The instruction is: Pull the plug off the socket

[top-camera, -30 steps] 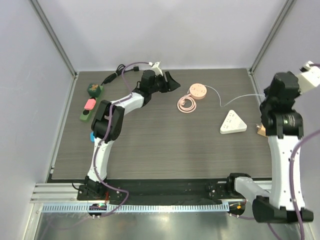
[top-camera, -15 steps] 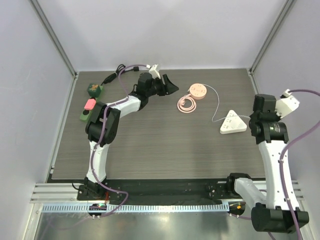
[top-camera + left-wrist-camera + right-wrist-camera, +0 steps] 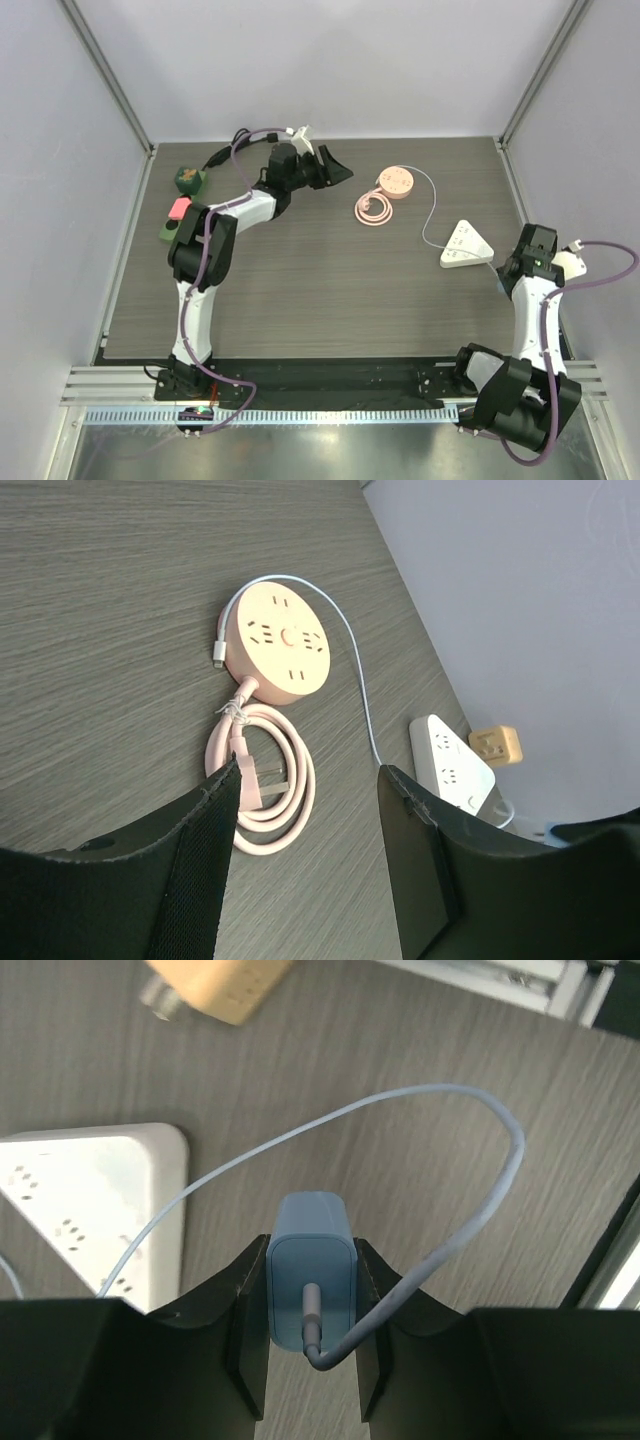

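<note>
On my overhead feed the dark wood-grain table (image 3: 330,290) fills most of the view. The left arm reaches to the far side, and its left gripper (image 3: 310,770) is spread wide with nothing between the fingers. To the right of it lies a pink round power strip (image 3: 283,645) with its own coiled cord (image 3: 265,780) beside it.

The white triangular socket (image 3: 466,245) sits flat near the table's right edge. The right arm is folded low just beside it.

A thin pale cable (image 3: 470,1095) has its loose end against the side of the pink strip. It crosses a corner of the white socket, then makes a wide loop back into the plug.

The plug (image 3: 309,1290) is free of the socket, just to its right. The right gripper (image 3: 310,1250) grips it, with a finger pressed on each side. It is a pale blue block with rounded corners, and the cable enters the middle of the face turned to my wrist camera (its prongs are hidden from me). I cannot tell whether it touches the tabletop.

A small tan adapter (image 3: 215,985) lies just beyond the white socket.
</note>
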`<act>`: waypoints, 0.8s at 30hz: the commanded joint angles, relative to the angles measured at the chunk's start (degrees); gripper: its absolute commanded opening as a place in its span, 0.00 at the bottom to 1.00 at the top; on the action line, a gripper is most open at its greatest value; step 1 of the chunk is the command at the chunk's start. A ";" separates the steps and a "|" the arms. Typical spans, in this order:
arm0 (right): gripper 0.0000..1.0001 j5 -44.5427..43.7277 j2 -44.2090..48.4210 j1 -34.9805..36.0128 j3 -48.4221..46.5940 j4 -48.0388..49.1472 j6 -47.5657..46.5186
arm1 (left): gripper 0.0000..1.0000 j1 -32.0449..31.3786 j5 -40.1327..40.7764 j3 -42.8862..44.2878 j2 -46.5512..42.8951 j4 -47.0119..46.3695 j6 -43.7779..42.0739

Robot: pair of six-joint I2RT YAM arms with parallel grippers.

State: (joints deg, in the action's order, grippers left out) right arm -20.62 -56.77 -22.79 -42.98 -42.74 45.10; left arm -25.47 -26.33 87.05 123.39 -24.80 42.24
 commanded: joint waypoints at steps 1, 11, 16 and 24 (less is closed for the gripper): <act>0.34 6.29 0.61 -4.09 2.72 5.38 2.10 | 0.58 1.04 -1.62 -0.82 -2.11 -5.35 1.79; 1.00 10.85 1.14 -5.69 4.05 6.27 -1.07 | 0.58 2.18 -2.50 -1.61 -2.01 -7.98 4.87; 1.00 17.63 6.30 -4.03 -1.66 -0.84 -3.18 | 0.58 3.41 -1.63 -4.51 -4.30 -9.30 5.31; 1.00 26.23 8.79 4.49 -10.19 -1.92 -2.30 | 0.58 7.19 2.24 -12.41 -10.70 -17.28 9.44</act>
State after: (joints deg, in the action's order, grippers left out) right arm -0.14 -47.51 -20.78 -50.33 -45.36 43.42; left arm -19.92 -26.11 76.51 118.76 -33.41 49.54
